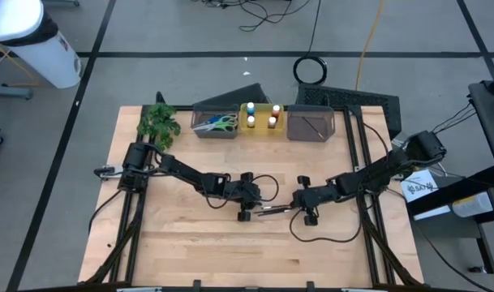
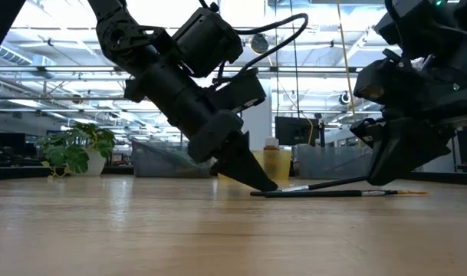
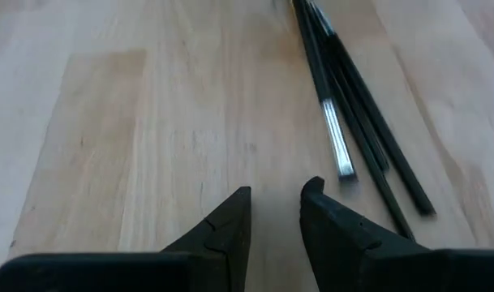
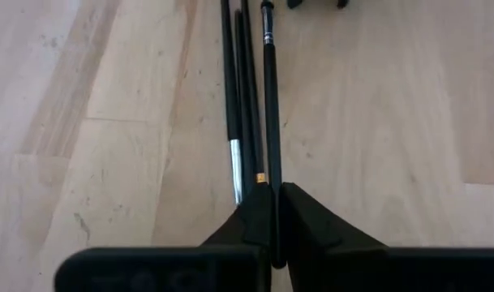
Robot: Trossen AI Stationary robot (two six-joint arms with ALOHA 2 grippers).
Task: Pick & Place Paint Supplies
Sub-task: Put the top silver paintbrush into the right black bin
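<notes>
Several thin dark brushes (image 1: pixel 272 211) lie in a bundle on the wooden table between my two grippers. My right gripper (image 4: pixel 272 193) is shut on one of them, coming from the table's right (image 1: pixel 295 204). My left gripper (image 3: pixel 277 195) stands open with nothing between its fingers, its tips low over the table beside the bundle's other end (image 1: pixel 251 209). The scissors (image 1: pixel 218 123) lie in a grey bin and the paint bottles (image 1: pixel 261 115) stand in a yellow bin at the far edge. My right gripper pinches one brush between its two fingers at the end of the brush nearest to it (image 4: pixel 271 174). The fingers slant down from the table's right side and lie along the brush. The brush's other end (image 4: pixel 267 24) rests on the table beside the other brushes.
Along the far edge stand a leafy plant (image 1: pixel 159 122), the grey bin with scissors (image 1: pixel 199 128), the yellow bin (image 1: pixel 261 128) and another grey bin (image 1: pixel 311 123). Bare wood stretches toward the near edge. Cables loop beside both grippers.
</notes>
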